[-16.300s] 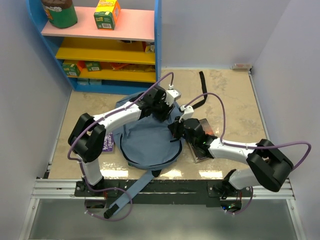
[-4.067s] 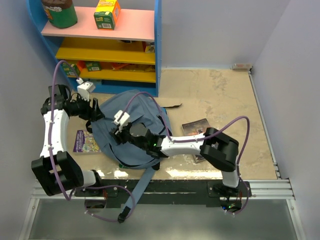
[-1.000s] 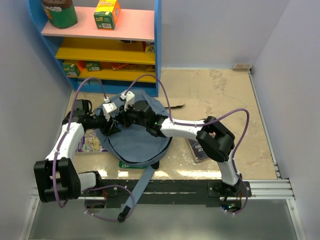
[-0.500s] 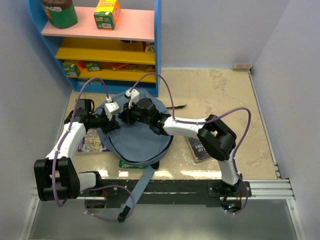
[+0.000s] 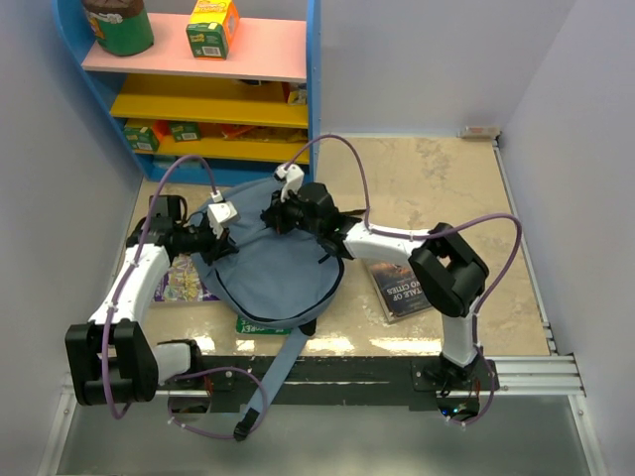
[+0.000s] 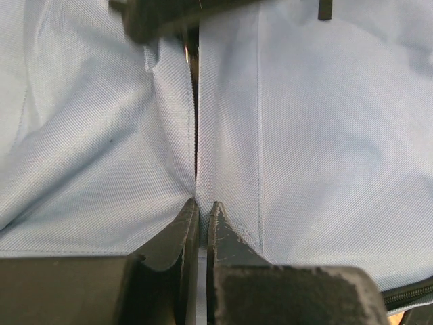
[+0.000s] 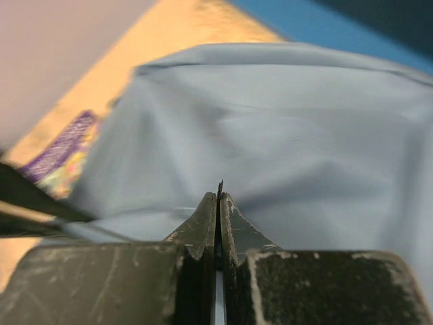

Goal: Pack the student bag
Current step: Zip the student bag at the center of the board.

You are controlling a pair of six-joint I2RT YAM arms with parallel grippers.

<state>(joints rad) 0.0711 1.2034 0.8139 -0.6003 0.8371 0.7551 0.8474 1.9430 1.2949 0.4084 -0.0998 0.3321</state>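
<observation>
The student bag, a large slate-blue fabric backpack, lies flat in the middle of the table. My left gripper is at its left edge and is shut on a fold of the bag's fabric; the left wrist view shows the left gripper pinching that fold beside a seam. My right gripper is at the bag's top, far side. It is shut on a thin black pull that sticks out between the tips of the right gripper. The bag's blue cloth fills the view behind.
A blue shelf unit with boxes stands at the back left. A dark book lies right of the bag and a purple book left of it. A green item peeks from under the bag. A strap hangs over the front edge.
My right gripper has moved to the right along the bag's top edge, still shut. My left gripper has stayed at the bag's left edge. The bag's top has shifted slightly.
</observation>
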